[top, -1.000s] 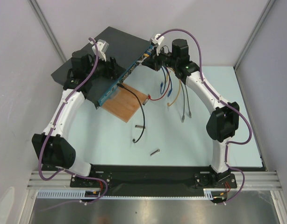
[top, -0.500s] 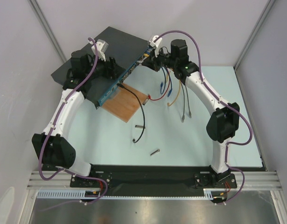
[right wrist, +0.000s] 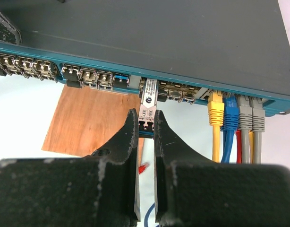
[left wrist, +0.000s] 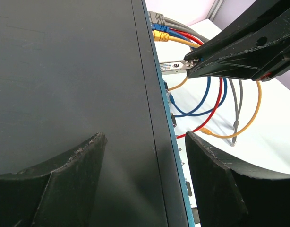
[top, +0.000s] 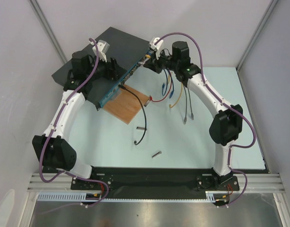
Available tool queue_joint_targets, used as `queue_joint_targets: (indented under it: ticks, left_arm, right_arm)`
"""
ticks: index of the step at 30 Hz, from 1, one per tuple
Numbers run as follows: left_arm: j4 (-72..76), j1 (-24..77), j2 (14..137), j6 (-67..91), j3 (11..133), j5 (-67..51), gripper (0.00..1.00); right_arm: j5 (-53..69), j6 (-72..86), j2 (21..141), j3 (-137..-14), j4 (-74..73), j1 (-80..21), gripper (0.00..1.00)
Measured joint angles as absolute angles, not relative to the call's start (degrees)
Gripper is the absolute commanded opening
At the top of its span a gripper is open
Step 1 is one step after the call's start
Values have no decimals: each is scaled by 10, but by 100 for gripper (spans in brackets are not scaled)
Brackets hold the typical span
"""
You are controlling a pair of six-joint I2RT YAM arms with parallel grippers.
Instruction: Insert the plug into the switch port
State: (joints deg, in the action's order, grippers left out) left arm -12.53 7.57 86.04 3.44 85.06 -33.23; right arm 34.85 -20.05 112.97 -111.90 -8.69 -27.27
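The switch (top: 102,52) is a flat dark box at the back left, its blue port face toward the table's middle. My right gripper (right wrist: 145,116) is shut on the plug (right wrist: 148,101), a small silver module. The plug's front end sits in the mouth of a port on the switch (right wrist: 159,38), and most of its body is outside. In the top view the right gripper (top: 149,59) is at the face's right part. My left gripper (left wrist: 145,137) is open and straddles the switch's top front edge (left wrist: 64,71). It holds nothing. The plug (left wrist: 172,66) also shows in that view.
Yellow (right wrist: 216,113), blue (right wrist: 230,116) and grey (right wrist: 251,118) cables are plugged in just right of the plug and hang onto the table. A brown wooden board (top: 131,104) lies under the switch's front. A black cable (top: 142,118) and two small metal modules (top: 157,153) (top: 140,127) lie further forward.
My right gripper has stayed at the switch's face, with the plug in it. The left arm has not moved.
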Motion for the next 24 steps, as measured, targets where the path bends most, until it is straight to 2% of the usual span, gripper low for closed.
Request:
queue_joint_targets:
  ticks: [24]
  left_arm:
    - [-123,75,861,35,851,-334,75]
  right_arm:
    - [360,-212,1114,-1096,-92,-274,0]
